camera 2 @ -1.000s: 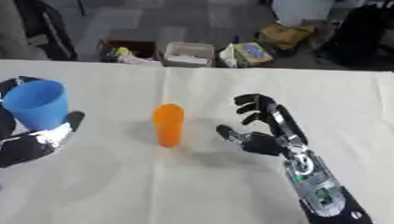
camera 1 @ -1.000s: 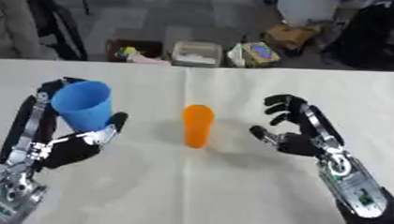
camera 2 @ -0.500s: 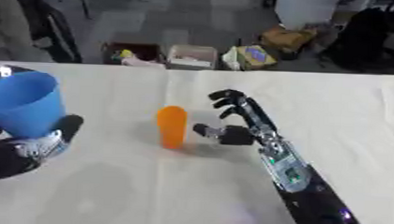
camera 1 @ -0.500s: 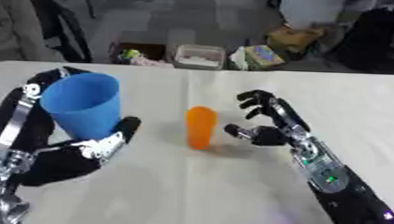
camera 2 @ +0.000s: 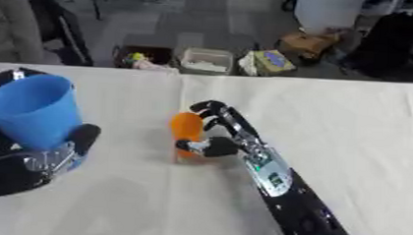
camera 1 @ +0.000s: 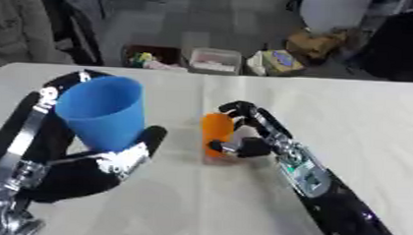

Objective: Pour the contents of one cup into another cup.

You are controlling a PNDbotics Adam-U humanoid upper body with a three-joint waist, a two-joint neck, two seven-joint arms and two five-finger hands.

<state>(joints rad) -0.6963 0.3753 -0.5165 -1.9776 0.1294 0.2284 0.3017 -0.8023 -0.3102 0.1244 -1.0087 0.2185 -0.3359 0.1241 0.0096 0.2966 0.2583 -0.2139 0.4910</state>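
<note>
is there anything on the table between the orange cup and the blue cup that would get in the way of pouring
Nothing visible does. The right hand is already curled round the orange cup, and the left hand holds the blue cup raised beside it. Only bare table lies between the two cups.

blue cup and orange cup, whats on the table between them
Only bare white table, plus the thumb of the left hand holding the blue cup. The left eye view shows this gap beside the orange cup.

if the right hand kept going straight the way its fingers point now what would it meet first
The orange cup: the right hand has its fingers curling round it already. Past that, probably the blue cup in the left hand, though depth is unclear.
</note>
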